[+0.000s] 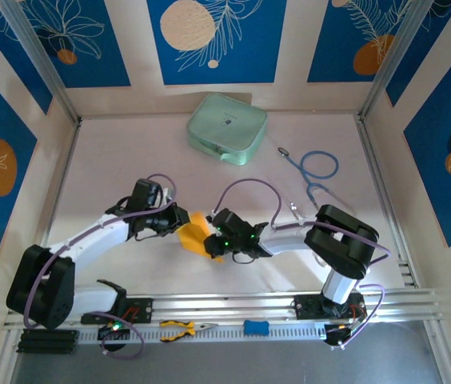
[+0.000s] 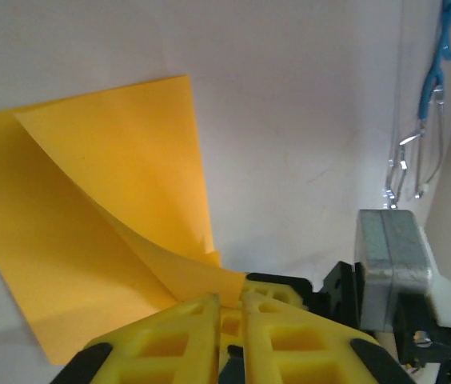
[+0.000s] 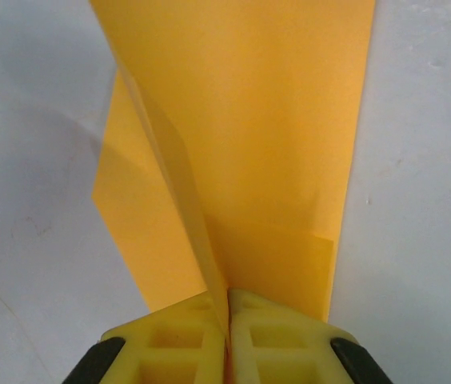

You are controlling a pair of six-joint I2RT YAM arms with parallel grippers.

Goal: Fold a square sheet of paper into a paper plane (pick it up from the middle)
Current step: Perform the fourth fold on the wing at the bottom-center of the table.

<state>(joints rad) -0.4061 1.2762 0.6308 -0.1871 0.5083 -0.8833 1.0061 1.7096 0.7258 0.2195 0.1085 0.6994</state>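
Note:
The square sheet of paper [image 1: 195, 234] is orange-yellow and partly folded. It lies at the table's middle between my two grippers. In the left wrist view one flap of the sheet [image 2: 89, 208] curls up off the table and runs to the yellow fingertips of my right gripper, while my left gripper is still closing. My right gripper [image 3: 227, 298] is shut on a raised lengthwise fold of the sheet [image 3: 273, 144]. From above, the left gripper [image 1: 184, 226] and the right gripper [image 1: 212, 240] face each other across the paper. The paper plane is not yet finished.
A pale green case [image 1: 227, 128] sits at the back. A blue stethoscope [image 1: 315, 172] lies at the right, seen again in the left wrist view [image 2: 437, 72]. Orange-handled pliers [image 1: 179, 329] and a small blue block [image 1: 256, 327] rest on the front rail.

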